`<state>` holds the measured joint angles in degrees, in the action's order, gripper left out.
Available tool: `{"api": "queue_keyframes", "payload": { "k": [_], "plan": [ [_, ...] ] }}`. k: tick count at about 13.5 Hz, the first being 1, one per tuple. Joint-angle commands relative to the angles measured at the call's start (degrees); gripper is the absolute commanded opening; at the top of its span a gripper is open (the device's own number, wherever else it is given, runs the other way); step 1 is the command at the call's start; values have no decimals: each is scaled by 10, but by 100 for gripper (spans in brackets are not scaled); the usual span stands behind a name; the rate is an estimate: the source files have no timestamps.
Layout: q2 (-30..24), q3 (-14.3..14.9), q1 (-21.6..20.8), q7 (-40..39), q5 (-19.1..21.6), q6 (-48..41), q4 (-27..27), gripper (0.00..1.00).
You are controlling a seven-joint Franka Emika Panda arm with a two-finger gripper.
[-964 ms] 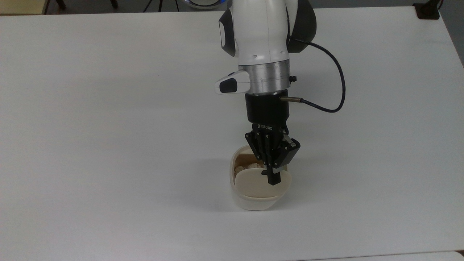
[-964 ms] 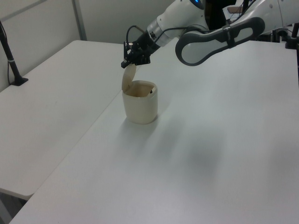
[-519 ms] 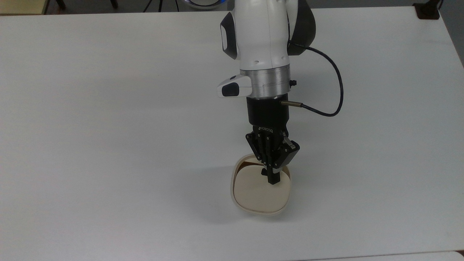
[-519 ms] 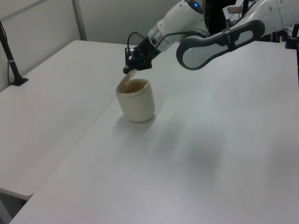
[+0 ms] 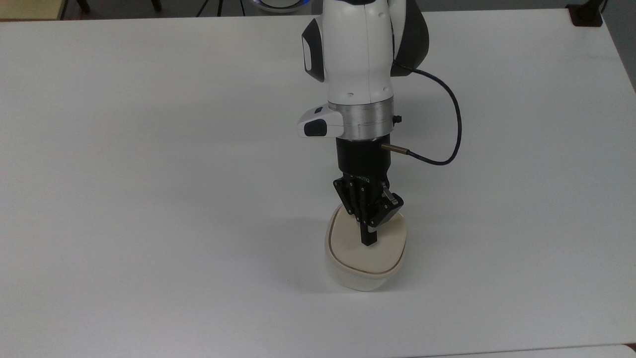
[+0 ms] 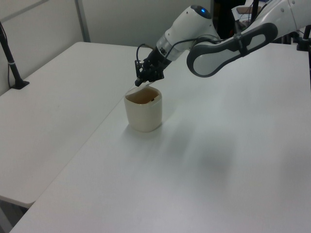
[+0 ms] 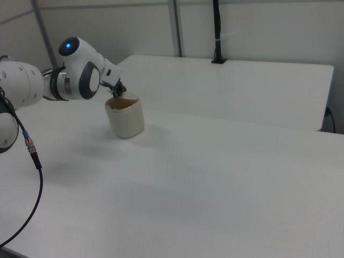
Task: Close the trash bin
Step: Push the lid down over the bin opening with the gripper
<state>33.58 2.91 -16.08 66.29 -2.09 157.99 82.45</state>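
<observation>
Top view: your end effector (image 5: 367, 240) has its fingers pinched together into one narrow black tip, holding nothing, just pressing down on the lid (image 5: 368, 247). The trash bin (image 5: 365, 279) sits directly under that tip on the white tabletop (image 5: 149, 174). A second ago the lid was standing up with the stuff inside showing; half a second ago it was mostly down with a dark gap at the arm side. Now it seems from above to cover the whole opening, with just a thin brown seam around the edge.

Left view: the bin (image 6: 143, 114) is right below the end effector (image 6: 141, 82). The lid used to stand upright here and now it's only partly lowered, still tilted up above the rim, and you can see a wide brown opening under it, so I'd guess it isn't fully seated.

Right view: same story, the bin (image 7: 124, 119) is just under the end effector (image 7: 119, 92), with the lid clearly raised and the opening wide in view. Probably one more push down and you're done.
</observation>
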Motion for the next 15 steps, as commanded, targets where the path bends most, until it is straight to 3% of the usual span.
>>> {"api": "queue_keyframes", "payload": {
  "k": [1,5,15],
  "plan": [
    [-30,-11,0,-20,-9,-34,38,0],
    [-45,-38,7,-69,-8,-53,55,0],
    [-37,-41,6,-135,-18,-65,96,0]
  ]
}}
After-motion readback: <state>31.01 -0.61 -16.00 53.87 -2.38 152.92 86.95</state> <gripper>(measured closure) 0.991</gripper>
